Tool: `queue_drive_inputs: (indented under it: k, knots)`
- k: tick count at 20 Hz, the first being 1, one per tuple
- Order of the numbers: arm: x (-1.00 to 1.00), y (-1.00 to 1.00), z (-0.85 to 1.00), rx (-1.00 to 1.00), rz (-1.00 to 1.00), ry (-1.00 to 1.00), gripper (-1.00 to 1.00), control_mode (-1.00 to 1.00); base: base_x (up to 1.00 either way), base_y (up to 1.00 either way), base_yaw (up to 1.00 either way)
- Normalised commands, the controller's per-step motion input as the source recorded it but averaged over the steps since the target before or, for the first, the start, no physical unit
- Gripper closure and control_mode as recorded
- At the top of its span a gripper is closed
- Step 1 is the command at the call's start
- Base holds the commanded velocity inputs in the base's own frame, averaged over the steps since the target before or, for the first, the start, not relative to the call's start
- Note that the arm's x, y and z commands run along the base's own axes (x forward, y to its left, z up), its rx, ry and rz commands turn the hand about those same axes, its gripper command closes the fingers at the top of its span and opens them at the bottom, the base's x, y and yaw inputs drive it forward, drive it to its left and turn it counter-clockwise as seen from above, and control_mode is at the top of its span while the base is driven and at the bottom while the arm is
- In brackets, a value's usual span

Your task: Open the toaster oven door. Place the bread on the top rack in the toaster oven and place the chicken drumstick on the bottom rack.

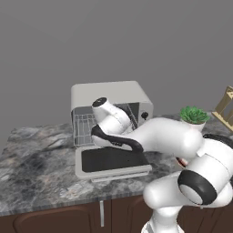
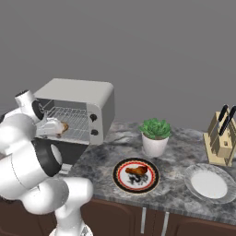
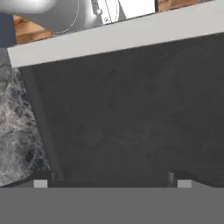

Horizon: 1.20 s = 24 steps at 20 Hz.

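Note:
The toaster oven (image 2: 78, 94) stands open, its door (image 1: 111, 159) folded down flat on the counter. My arm reaches into the oven's mouth. In the hand view my gripper (image 3: 112, 183) points down at the door's dark glass (image 3: 131, 118), its fingertips (image 3: 40, 183) far apart with nothing between them. The bread (image 2: 62, 126) sits right beside my gripper (image 2: 50, 129), between the top rack (image 2: 69, 112) and the bottom rack (image 2: 76, 132); I cannot tell which one bears it. The chicken drumstick (image 2: 134, 171) lies on a red-rimmed plate (image 2: 117, 177) to the right.
A potted plant (image 2: 155, 136) stands right of the oven, behind the drumstick's plate. Further right sit a white plate (image 2: 209, 183) and a knife block (image 2: 221, 138). The counter's front edge runs just below the open door.

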Motion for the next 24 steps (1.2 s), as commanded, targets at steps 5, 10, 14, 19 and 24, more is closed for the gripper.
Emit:
queue_drive_inputs:
  k: [5, 10, 14, 19, 24]
  knots:
    - [0.43, 0.0, -0.18, 0.08, -0.27, 0.01, -1.0, -1.0, 0.0, 0.0, 0.0]
    - [0.49, 0.08, 0.02, 0.07, -0.21, -0.04, -1.0, -1.0, 0.0, 0.0, 0.0]
    - [0.26, 0.0, 0.0, 0.07, -0.12, -0.12, -1.0, -1.0, 0.0, 0.0, 0.0]
    - [0.43, 0.0, 0.0, 0.07, -0.08, -0.15, -1.0, -1.0, 0.0, 0.0, 0.0]
    - [0.3, 0.0, -0.02, 0.06, -0.01, -0.25, -1.0, -1.0, 0.0, 0.0, 0.0]
